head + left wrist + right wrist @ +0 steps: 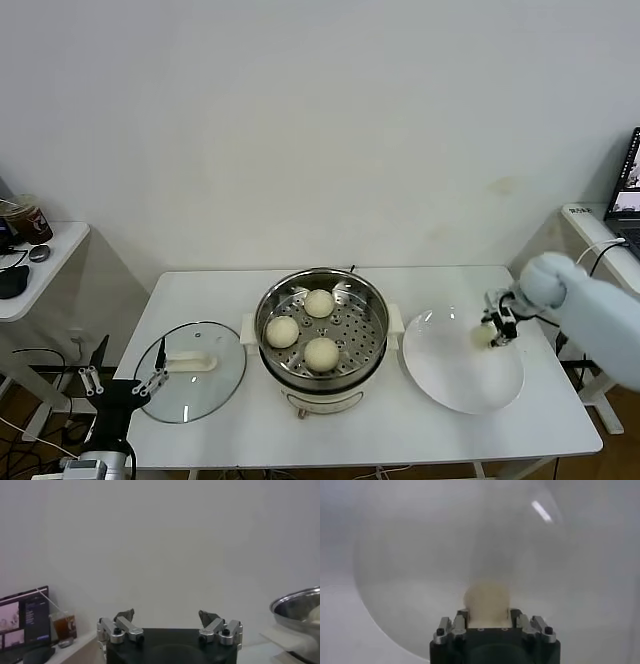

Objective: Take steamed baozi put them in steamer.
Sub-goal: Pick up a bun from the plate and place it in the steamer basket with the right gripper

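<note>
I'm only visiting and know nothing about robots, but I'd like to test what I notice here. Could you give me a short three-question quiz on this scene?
1. How many baozi lie in the steamer?
2. True or false: the glass lid sits on the steamer.
3. Which gripper is closed around the last baozi over the plate: A, the left gripper; B, the right gripper?

Key
1. Three, on the perforated tray.
2. False: the lid lies flat on the table to the steamer's left.
3. B. The right wrist view shows its fingers on both sides of the bun; the left gripper is open, raised by the table's left edge.
</note>
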Robot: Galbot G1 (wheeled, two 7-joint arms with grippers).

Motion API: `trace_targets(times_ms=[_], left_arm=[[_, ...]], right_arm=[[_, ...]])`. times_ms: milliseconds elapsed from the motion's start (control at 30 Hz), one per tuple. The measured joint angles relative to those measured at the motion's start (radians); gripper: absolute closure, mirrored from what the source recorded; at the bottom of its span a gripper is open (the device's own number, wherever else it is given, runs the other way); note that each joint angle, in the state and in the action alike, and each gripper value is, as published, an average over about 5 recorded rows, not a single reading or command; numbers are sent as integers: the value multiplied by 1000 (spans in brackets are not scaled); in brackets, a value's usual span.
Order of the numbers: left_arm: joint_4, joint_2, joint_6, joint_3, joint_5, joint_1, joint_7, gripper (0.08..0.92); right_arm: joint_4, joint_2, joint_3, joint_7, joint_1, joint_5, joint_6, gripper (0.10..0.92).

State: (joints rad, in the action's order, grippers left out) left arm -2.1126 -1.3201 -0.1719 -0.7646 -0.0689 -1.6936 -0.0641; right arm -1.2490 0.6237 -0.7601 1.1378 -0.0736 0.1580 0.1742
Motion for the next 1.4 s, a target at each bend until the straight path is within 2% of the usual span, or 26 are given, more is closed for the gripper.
trace_targets(times_ms=[333,633,933,1400], left_arm=[[13,7,0,23,-11,21,0,177],[23,0,0,23,-11,29,0,177],[21,-7,3,9,-11,30,1,177],[30,-3,1,-3,-15,32,1,177]], right_arm=[[-250,57,-370,-87,-463,-390,253,499],[-352,214,-521,-203,-598,-618,422,499],[-332,357,-570,-262,-562,-687,497,499],[-217,439,-573,-272,-452,-640,536,499]])
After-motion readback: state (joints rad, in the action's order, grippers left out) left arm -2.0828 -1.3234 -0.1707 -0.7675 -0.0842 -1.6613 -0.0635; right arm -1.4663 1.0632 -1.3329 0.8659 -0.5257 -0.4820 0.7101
